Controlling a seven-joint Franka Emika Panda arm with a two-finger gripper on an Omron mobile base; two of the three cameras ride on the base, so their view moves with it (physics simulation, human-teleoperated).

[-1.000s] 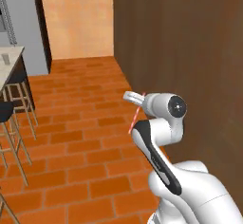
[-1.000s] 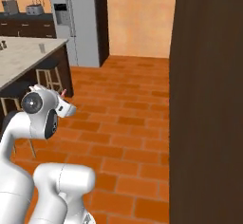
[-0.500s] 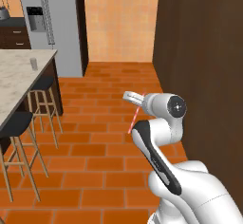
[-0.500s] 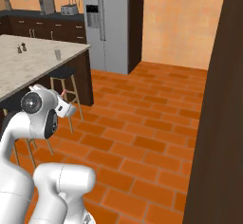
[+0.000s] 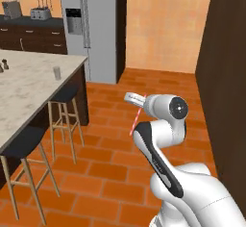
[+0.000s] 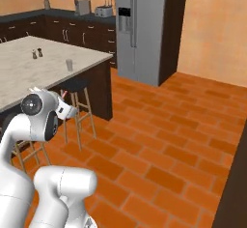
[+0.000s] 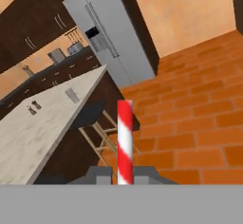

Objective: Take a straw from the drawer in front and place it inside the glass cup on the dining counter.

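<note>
Orange brick floor [image 5: 110, 125] fills the lower middle of the left base view, with an orange wall at upper right and a steel refrigerator [image 5: 93, 29] at upper centre. Item: dining bench [image 5: 29, 89], beige marble top, along the left edge; glass cup [image 5: 57, 72] upright near its right corner; two small shakers [image 5: 4, 66] at far left; dark-seated stools [image 5: 62, 115] beneath the overhang. Item: pincer [image 5: 134, 99], centre frame, closed on the straw [image 5: 136, 120], which hangs slanting down below it over the floor, well apart from the cup. Right base view: same bench [image 6: 29, 72] at left, glass cup [image 6: 69, 65] near its right edge, shakers [image 6: 37, 54] further left, refrigerator [image 6: 142, 29] at upper centre, a toaster [image 6: 103, 12] on the dark back counter. Pincer [image 6: 66, 107] at lower left beside the white arm joint, a short red tip of the straw [image 6: 63, 94] showing above it. Hand view, tilted: straw [image 7: 125, 142], red and white striped, rising from bottom centre between the dark fingertips [image 7: 99, 174], clamped narrowly; bench [image 7: 52, 118] running to the lower left with the glass cup [image 7: 72, 95] and shakers [image 7: 33, 107] on it; one stool [image 7: 97, 128] behind the straw; refrigerator [image 7: 111, 38] at upper centre.
</note>
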